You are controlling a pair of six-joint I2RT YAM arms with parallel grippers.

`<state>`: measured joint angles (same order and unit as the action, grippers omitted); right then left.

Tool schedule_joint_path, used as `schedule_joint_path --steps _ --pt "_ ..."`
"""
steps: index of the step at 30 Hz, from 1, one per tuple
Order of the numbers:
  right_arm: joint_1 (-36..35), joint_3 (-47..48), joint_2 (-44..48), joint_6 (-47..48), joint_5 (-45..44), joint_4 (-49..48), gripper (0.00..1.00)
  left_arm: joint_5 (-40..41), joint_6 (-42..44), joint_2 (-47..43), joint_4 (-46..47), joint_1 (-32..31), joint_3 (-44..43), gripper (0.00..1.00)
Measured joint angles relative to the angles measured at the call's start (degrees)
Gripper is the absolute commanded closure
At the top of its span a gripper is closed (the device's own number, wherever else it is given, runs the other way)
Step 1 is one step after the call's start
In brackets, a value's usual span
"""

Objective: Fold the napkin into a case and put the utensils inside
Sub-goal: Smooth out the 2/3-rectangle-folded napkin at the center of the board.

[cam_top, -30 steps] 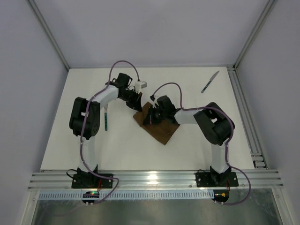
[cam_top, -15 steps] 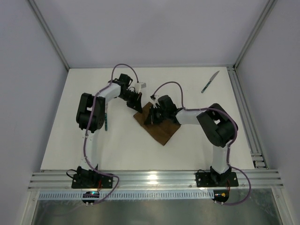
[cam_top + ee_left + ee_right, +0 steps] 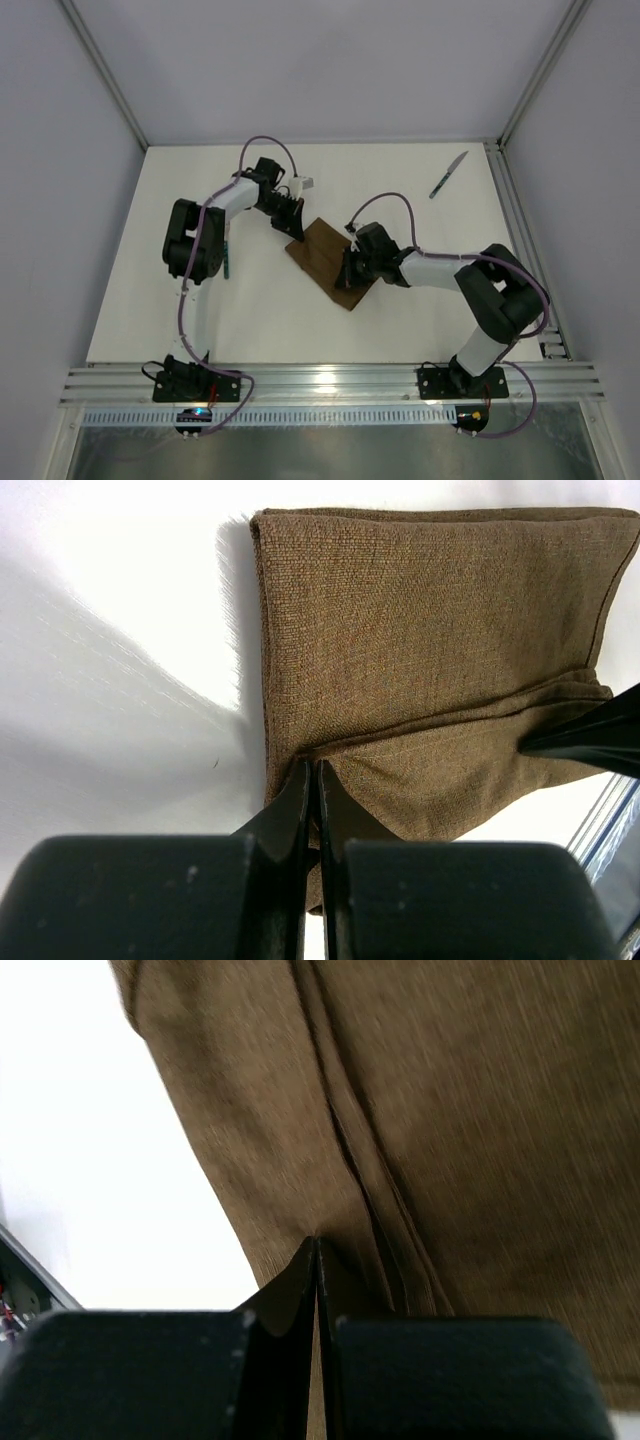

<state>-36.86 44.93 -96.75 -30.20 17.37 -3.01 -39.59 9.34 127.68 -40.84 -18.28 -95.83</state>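
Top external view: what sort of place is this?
Probably a lab robot cell: a white table boxed in by plain grey panels, left arm and right arm bolted to an aluminium rail.

Napkin (image 3: pixel 420 660) of rough woven brown cloth, matt and soft, white table (image 3: pixel 120 600) smooth, knife (image 3: pixel 449 175) at upper right, grey metal blade

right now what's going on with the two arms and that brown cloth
Both arms are working on the napkin, which lies partly folded in the middle of the table. The left arm has its jaws shut on the cloth's far-left edge; the right arm slides its shut fingertips along the fold toward its near end. The knife lies at the far right and the fork beside the left arm, neither yet inside.
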Motion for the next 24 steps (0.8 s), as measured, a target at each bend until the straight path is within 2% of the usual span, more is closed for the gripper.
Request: schedule_joint_path --steps 6,8,9,10,13,16,24 --pt "0.33 -5.57 7.87 -0.24 -3.43 5.62 0.96 0.70 0.07 -0.44 0.13 -0.13 0.39 1.00" --pt "0.68 -7.37 10.69 -0.22 -4.35 7.85 0.96 0.81 0.09 -0.57 0.13 -0.15 0.55 0.97" --pt "0.79 -7.72 11.34 -0.22 -4.57 8.20 0.96 0.79 0.11 -0.68 0.02 -0.20 0.70 0.93" --pt "1.03 -7.89 11.89 -0.13 -4.85 8.57 0.96 0.79 0.11 -0.81 0.07 -0.24 0.96 0.83" --pt "1.53 -7.96 12.15 -0.07 -5.25 9.14 0.96 0.81 0.24 -1.62 0.11 -0.35 1.73 0.67" --pt "1.88 -7.96 12.04 0.28 -5.22 9.14 0.96 1.14 0.37 -3.43 0.28 -0.48 2.78 0.59" --pt "2.49 -7.85 11.41 0.81 -4.55 9.07 0.96 1.64 2.19 -9.27 -0.66 1.31 2.49 0.57"
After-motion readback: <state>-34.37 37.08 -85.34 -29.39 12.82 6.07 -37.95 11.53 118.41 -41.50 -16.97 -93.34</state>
